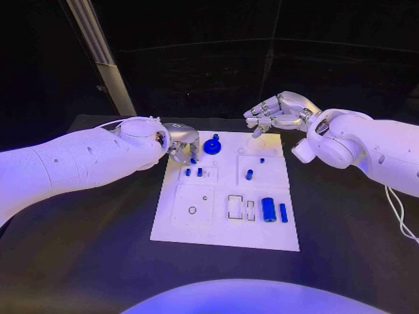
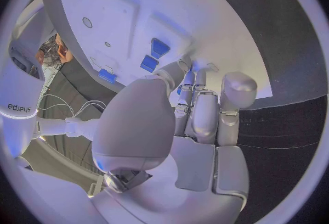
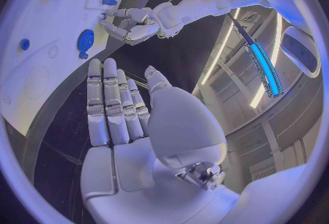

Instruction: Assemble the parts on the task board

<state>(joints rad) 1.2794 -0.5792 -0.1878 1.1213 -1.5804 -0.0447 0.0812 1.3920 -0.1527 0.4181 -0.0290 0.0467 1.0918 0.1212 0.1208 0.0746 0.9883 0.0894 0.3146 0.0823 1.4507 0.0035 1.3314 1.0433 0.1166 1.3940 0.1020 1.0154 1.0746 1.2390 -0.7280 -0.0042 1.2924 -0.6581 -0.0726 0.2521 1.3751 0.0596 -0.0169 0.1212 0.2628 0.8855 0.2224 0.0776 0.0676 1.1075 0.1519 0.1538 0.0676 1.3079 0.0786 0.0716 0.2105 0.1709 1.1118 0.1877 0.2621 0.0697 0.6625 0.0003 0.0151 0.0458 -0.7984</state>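
Note:
The white task board (image 1: 177, 226) lies mid-table. At its far end stands a blue gear (image 1: 213, 141), also in the right wrist view (image 3: 85, 40). My left hand (image 1: 183, 145) (image 2: 185, 119) hovers just left of the gear with its fingers curled in; I see nothing plainly held. Two small blue pegs (image 1: 194, 173) stand below it, and a third peg (image 1: 249, 174) to their right. A blue cylinder (image 1: 268, 209) and a thin blue pin (image 1: 283, 212) lie near the board's right edge. My right hand (image 1: 277, 112) (image 3: 130, 119) is raised over the board's far right corner, fingers partly bent and close together, palm empty.
The board has a ring recess (image 1: 192, 210) and a rectangular slot (image 1: 235, 207) on its near half. A white cable (image 1: 403, 222) trails on the black table (image 1: 77, 261) at the right. A pale post (image 1: 101, 59) stands behind the table's far left.

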